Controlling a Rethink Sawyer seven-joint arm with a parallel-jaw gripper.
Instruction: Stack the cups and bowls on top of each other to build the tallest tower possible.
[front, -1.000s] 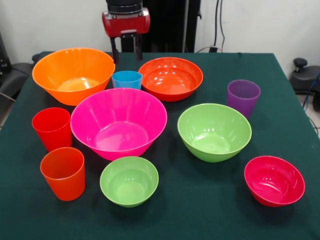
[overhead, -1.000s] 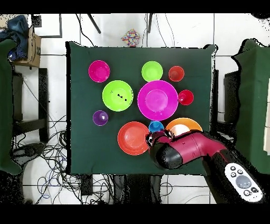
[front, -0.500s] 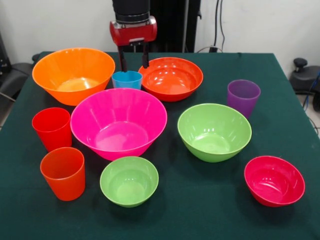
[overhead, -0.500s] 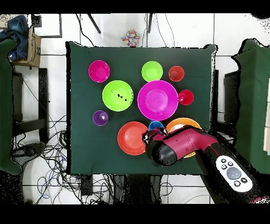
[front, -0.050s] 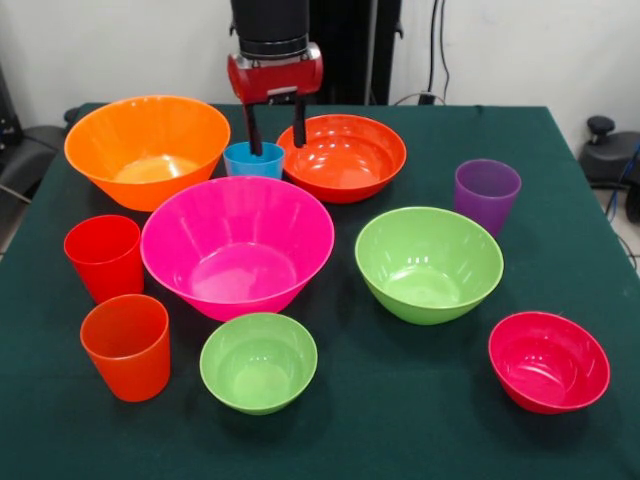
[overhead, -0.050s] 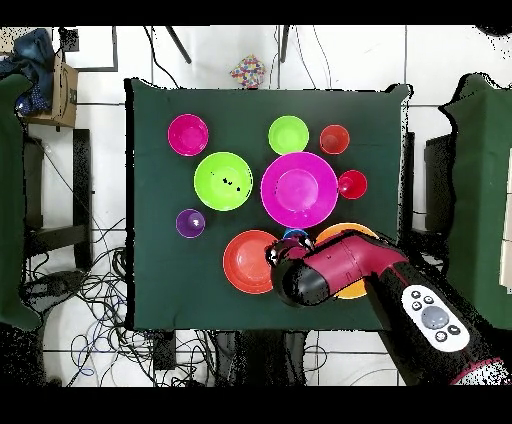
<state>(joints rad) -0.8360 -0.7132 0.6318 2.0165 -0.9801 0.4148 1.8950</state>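
Your end effector (front, -0.050s: 275, 133) hangs spread, apparently straddling the blue cup's (front, -0.050s: 253, 160) rim, red-orange bowl (front, -0.050s: 342, 157) just beside; descend off-centre and you may tip the cup or clip that bowl.

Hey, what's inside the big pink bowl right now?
Nothing shows inside the big pink bowl: its bare bottom is visible in both views. What lies beneath it on the green table is covered.
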